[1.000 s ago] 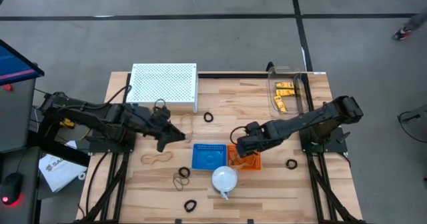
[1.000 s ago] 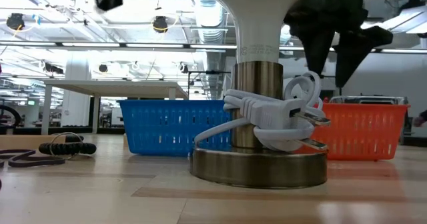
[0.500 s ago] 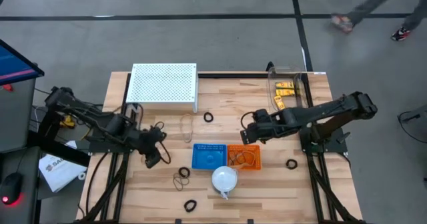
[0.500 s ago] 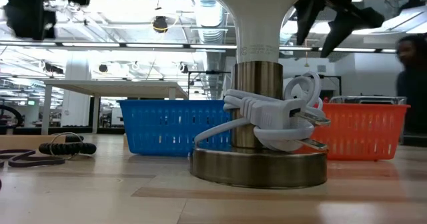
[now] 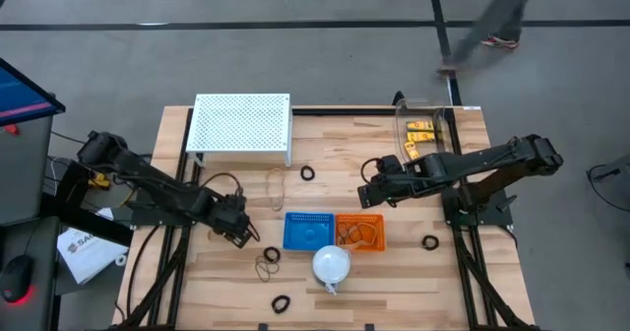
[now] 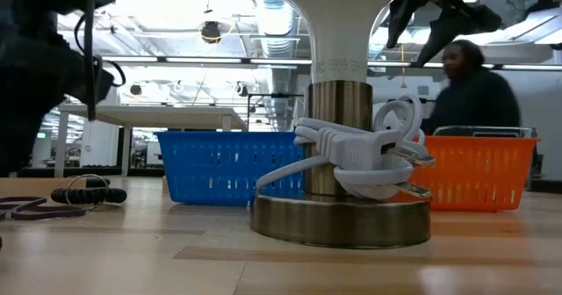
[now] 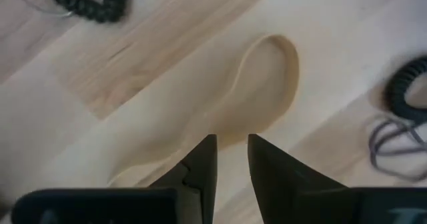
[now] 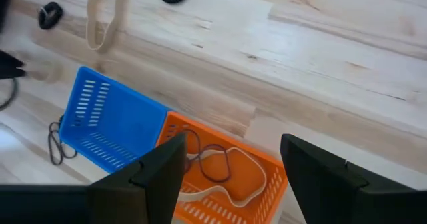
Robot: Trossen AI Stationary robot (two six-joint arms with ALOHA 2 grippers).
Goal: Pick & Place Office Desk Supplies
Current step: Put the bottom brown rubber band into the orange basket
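Wooden table (image 5: pixel 413 267): left gripper (image 7: pixel 230 159) has dropped low over tan rubber band (image 7: pixel 267 84) left of blue basket (image 5: pixel 307 229), jaws narrowly parted, empty. Right gripper (image 5: pixel 369 190) pulled back from orange basket (image 5: pixel 362 235), wide open, nothing held. Next pick looks imminent.

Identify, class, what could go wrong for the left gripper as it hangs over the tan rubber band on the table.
1. The left gripper has its fingers only narrowly apart above the flat tan rubber band; it may pinch past it.
2. Black coiled rings lie close by and could be nudged.
3. The route to the orange basket passes the blue basket and white lamp, so a dangling band might snag.
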